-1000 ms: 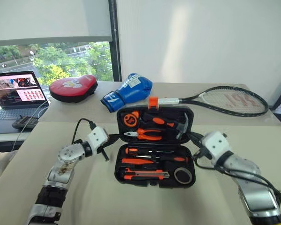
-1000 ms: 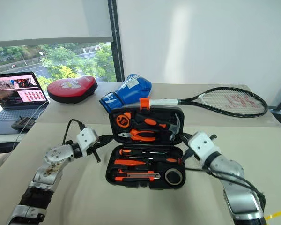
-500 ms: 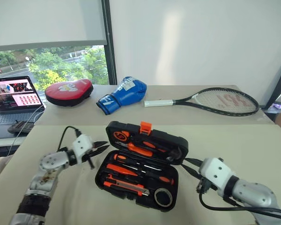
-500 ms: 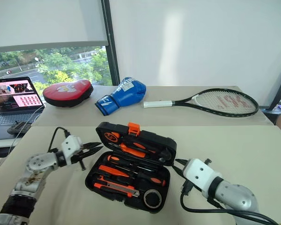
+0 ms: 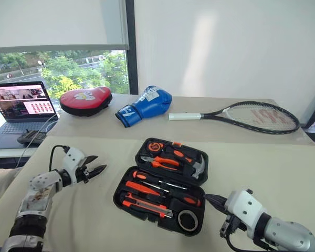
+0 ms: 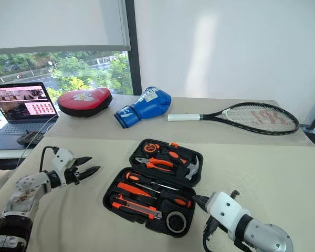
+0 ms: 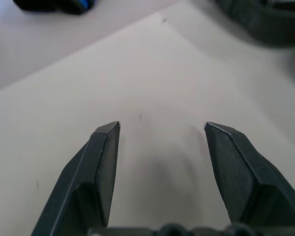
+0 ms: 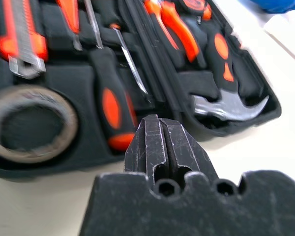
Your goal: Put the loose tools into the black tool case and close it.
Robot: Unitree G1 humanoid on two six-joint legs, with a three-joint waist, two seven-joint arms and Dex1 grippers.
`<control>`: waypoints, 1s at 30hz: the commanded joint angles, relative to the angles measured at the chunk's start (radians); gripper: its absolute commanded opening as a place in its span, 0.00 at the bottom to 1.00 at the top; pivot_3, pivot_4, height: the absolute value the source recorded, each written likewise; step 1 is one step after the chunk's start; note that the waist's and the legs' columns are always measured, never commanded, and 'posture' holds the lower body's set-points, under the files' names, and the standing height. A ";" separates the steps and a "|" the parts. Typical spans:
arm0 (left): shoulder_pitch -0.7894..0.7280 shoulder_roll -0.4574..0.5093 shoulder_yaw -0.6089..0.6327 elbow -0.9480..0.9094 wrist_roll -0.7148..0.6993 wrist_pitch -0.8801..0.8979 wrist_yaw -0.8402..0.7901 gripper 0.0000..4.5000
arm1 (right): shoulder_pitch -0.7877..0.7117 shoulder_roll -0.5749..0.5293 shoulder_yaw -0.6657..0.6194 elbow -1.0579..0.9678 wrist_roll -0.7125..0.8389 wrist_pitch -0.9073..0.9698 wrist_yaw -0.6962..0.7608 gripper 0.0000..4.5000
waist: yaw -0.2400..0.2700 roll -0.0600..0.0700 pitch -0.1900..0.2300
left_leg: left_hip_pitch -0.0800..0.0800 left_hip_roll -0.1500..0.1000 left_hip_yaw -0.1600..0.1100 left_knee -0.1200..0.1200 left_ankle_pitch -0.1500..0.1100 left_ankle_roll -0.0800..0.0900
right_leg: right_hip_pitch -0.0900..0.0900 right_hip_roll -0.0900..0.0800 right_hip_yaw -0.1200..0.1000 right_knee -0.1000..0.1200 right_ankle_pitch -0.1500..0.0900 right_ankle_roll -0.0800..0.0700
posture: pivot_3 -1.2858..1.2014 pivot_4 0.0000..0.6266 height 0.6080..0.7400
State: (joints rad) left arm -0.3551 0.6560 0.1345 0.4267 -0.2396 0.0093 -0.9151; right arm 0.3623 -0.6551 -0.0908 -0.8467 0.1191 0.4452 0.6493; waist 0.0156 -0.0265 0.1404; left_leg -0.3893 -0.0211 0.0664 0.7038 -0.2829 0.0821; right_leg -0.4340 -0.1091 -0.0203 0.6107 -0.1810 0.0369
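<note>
- Table [image 5: 283, 168]: a beige surface carrying all the items; its near half serves as the work area, while the far half holds objects that play no part in the task.
- Tennis racket [image 5: 252, 114], blue boxing glove [image 5: 146, 105], red pad [image 5: 85, 100] and laptop [image 5: 23, 105]: ranged along the far side, well apart from the work area, so they do not obstruct either arm.
- Black tool case [image 5: 165, 184]: lies open near the table's centre, turned at an angle, lid laid back flat with the shaped slots facing up; judged ready for closing, since the lid must be swung over the base.
- Loose tools: seated in the near half of the case. The two screwdrivers [image 5: 157, 184], the utility knife [image 5: 147, 206] and the tape roll [image 5: 188, 220] each lie in a moulded slot. Pliers [image 5: 165, 163] and hammer [image 5: 197, 167] occupy the lid half. No tool is seen lying on the table.
- Right gripper [image 8: 167, 147]: jaws pressed together, empty, just beside the case's near right corner, pointing toward it.
- Left gripper [image 5: 94, 167]: jaws parted, holding nothing, above bare table to the left of the case, clear of it.
</note>
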 commanded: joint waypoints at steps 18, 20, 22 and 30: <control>-0.279 -0.146 -0.146 -0.435 -0.102 0.887 0.282 1.00 | -0.407 0.054 -0.154 0.065 0.338 0.662 -0.191 0.56 | -0.001 -0.001 0.001 | -0.002 -0.002 -0.002 0.000 0.000 0.000 | -0.001 0.000 0.001 0.000 0.000 0.000 | 0.52 0.24 1.00; -0.354 -0.164 -0.160 -0.387 -0.081 1.000 0.348 1.00 | -0.485 0.083 -0.168 0.104 0.376 0.755 -0.216 0.56 | -0.003 -0.002 0.001 | -0.002 -0.002 -0.002 0.000 0.000 0.000 | -0.001 0.001 0.001 0.000 0.000 0.000 | 0.52 0.24 1.00; -0.455 -0.187 -0.163 -0.294 -0.085 1.079 0.361 1.00 | -0.616 0.063 -0.156 0.164 0.383 0.916 -0.235 0.56 | -0.005 -0.001 0.001 | -0.002 -0.003 -0.002 0.000 0.000 0.000 | -0.001 0.002 0.002 0.000 0.000 0.000 | 0.52 0.24 1.00; -0.615 -0.213 -0.186 -0.065 -0.056 1.105 0.357 1.00 | -0.858 0.123 -0.211 0.304 0.411 1.162 -0.259 0.56 | -0.008 -0.001 0.001 | -0.007 -0.003 -0.002 -0.004 0.003 -0.004 | -0.005 0.004 0.001 0.001 0.000 0.000 | 0.52 0.24 1.00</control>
State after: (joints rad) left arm -0.9272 0.4410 -0.0438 0.3435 -0.3102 1.1219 -0.5469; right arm -0.4717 -0.5234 -0.2880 -0.5464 0.5244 1.5819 0.3998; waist 0.0081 -0.0277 0.1419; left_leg -0.3981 -0.0245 0.0641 0.6997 -0.2771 0.0737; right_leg -0.4401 -0.1050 -0.0202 0.6116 -0.1811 0.0370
